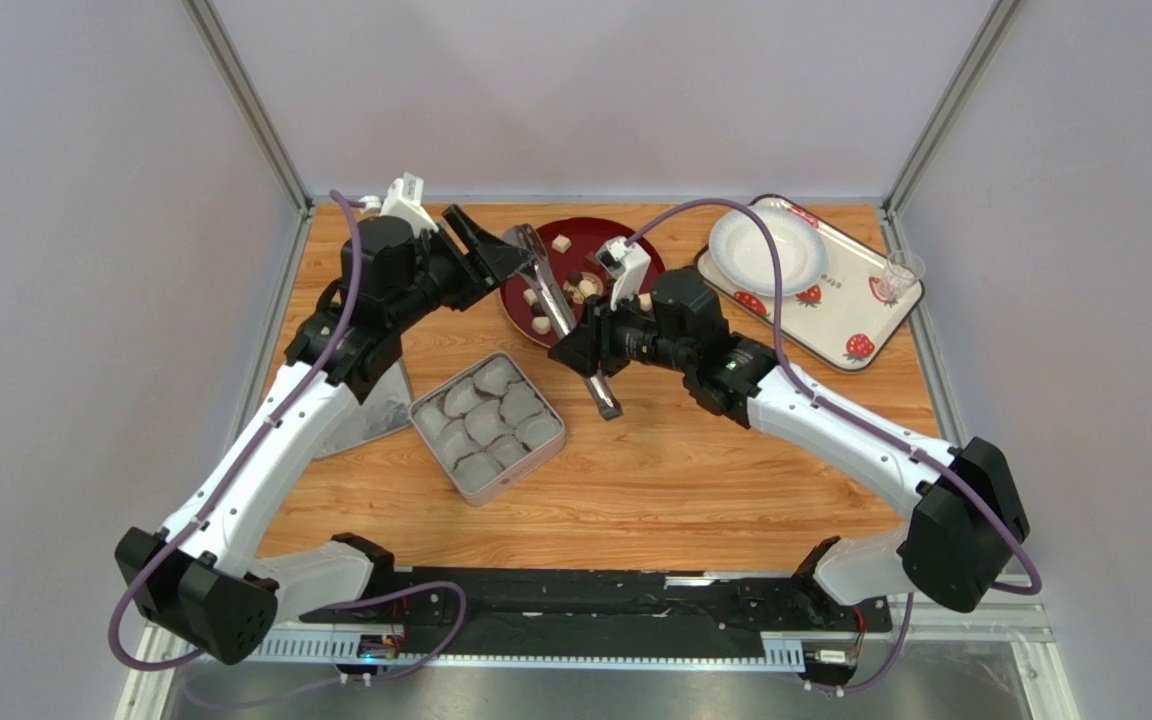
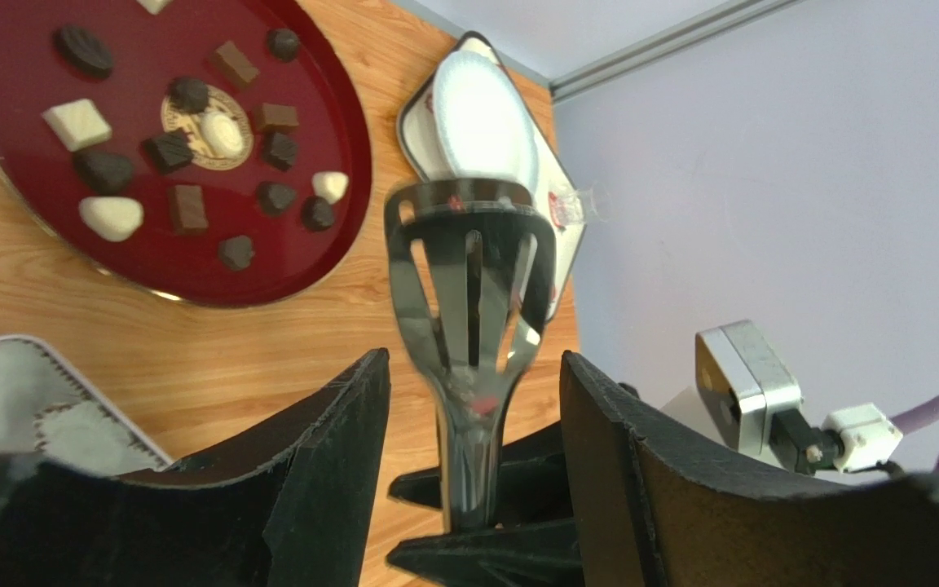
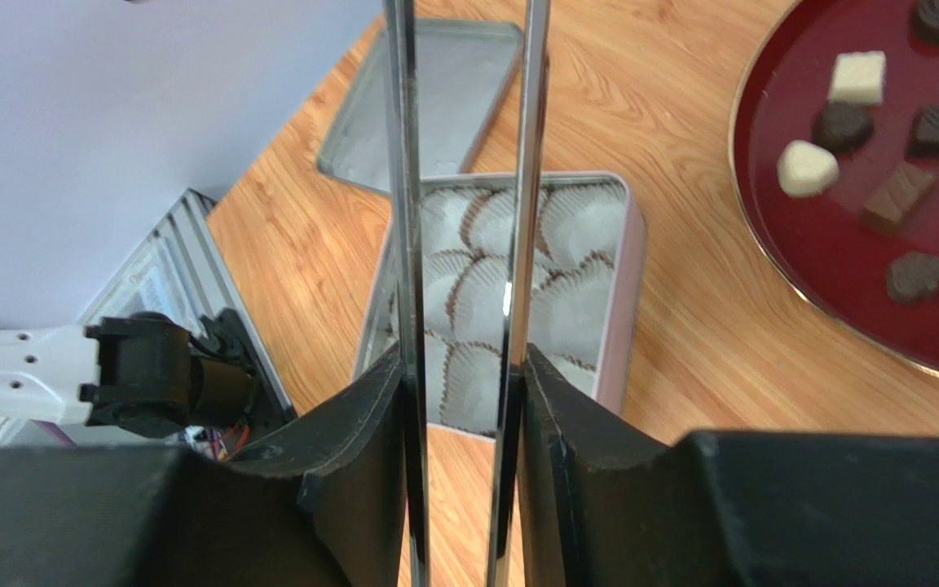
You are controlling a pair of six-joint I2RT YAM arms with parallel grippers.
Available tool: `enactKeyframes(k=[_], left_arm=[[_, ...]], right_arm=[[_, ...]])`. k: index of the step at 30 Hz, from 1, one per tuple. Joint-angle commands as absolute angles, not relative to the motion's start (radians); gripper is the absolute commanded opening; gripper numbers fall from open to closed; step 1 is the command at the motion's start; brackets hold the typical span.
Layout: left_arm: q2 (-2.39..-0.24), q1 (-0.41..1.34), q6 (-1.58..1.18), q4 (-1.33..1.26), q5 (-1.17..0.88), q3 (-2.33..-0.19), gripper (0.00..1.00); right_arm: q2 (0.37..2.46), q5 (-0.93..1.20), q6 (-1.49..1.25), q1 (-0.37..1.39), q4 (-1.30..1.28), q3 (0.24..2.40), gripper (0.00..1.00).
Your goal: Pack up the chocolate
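The right gripper (image 3: 462, 367) pinched both arms of the tongs (image 3: 403, 184), the left gripper (image 2: 472, 367) stood spread around their head, and the chocolate (image 2: 188, 209) lay on the red plate (image 2: 9, 73), so a gentle, centred squeeze on one piece seemed the wise course

A robot lab cell: bare grey walls (image 1: 582, 90), metal frame posts (image 1: 244, 98), wooden table (image 1: 687, 465).
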State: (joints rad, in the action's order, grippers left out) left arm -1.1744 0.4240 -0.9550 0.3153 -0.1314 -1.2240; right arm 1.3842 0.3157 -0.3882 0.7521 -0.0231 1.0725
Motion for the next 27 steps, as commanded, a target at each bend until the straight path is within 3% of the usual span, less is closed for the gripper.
enactKeyframes(k=[1,6,17,27], left_arm=[[-1.094,0.422,-0.881,0.351,-0.084,-1.207,0.70],[-1.057,0.422,-0.857,0.402,-0.051,-1.155,0.81],[-1.066,0.410,-0.675,0.472,-0.031,-1.161,0.82],[-0.864,0.402,-0.321,0.500,0.357,-1.120,0.86]], right_arm=[[1.348,0.276,-0.336,0.749,-0.144,1.132,0.35],[1.371,0.261,-0.295,0.752,-0.310,1.190,0.35],[1.430,0.085,-0.206,0.758,-0.600,1.320,0.35],[1.634,-0.204,-0.077,0.719,-0.880,1.523,0.36]])
